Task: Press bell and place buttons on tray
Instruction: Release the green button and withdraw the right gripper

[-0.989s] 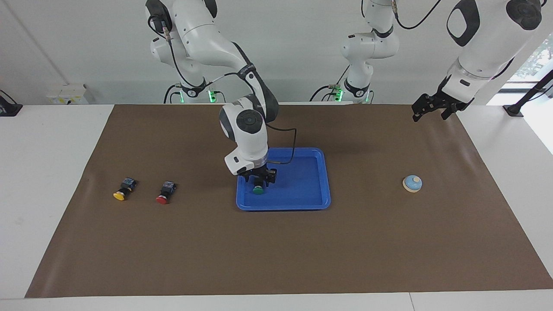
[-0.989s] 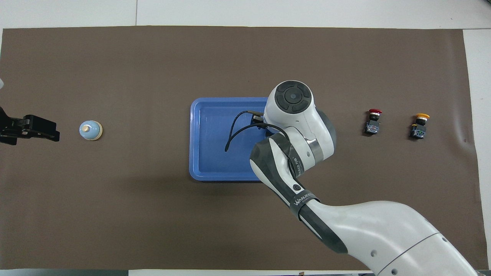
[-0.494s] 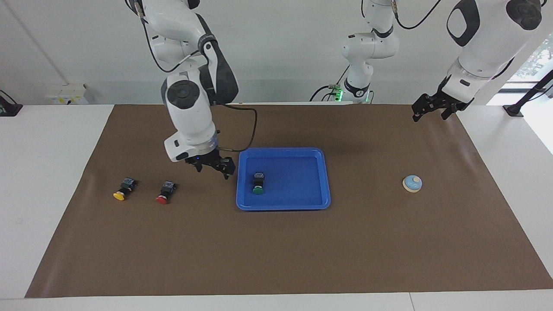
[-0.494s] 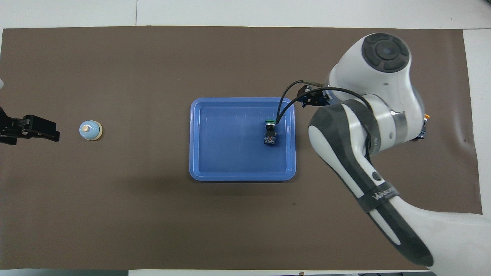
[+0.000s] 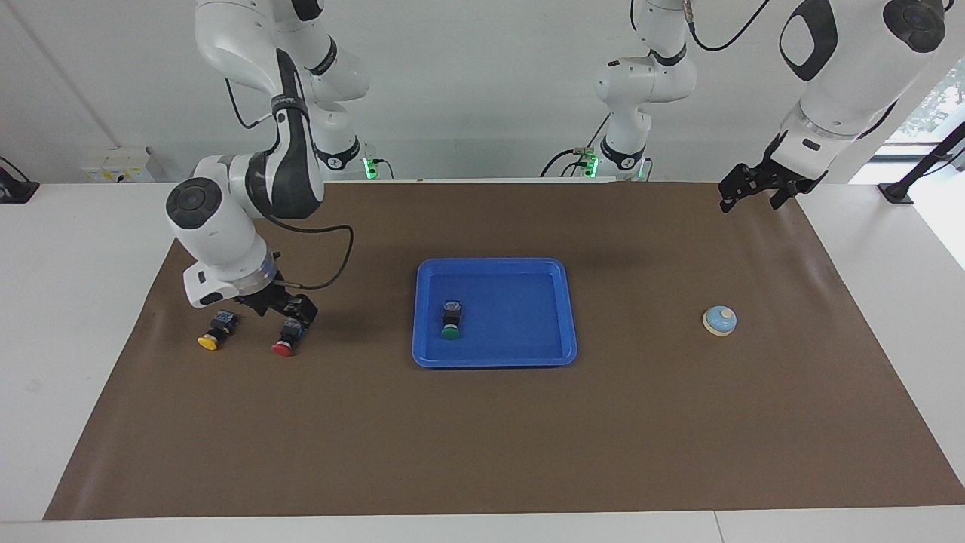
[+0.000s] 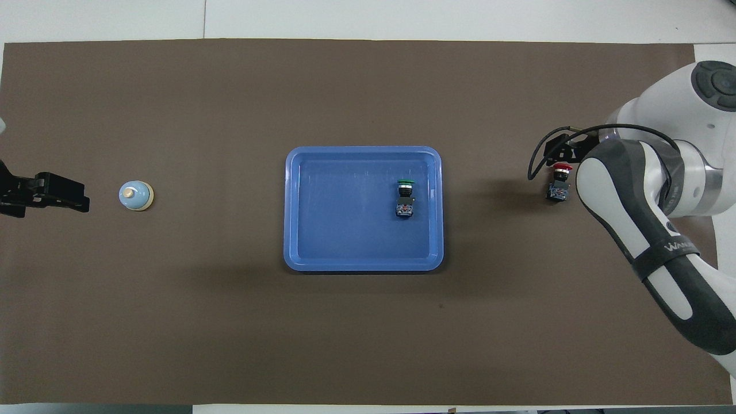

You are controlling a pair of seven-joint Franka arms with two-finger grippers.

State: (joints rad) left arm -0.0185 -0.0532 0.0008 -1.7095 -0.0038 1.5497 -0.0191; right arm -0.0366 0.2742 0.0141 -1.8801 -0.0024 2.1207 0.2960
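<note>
The right end effector (image 5: 280,310), fingers spread wide, is hovering over the red button (image 5: 287,335) lying on the worktop near the yellow one, probably light and rigid, best pinched across its black body.

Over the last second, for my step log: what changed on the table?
The right gripper let go of the green button in the blue tray, rose and swung to the red button, open above it. The yellow button, bell and waiting left gripper stayed put.
</note>
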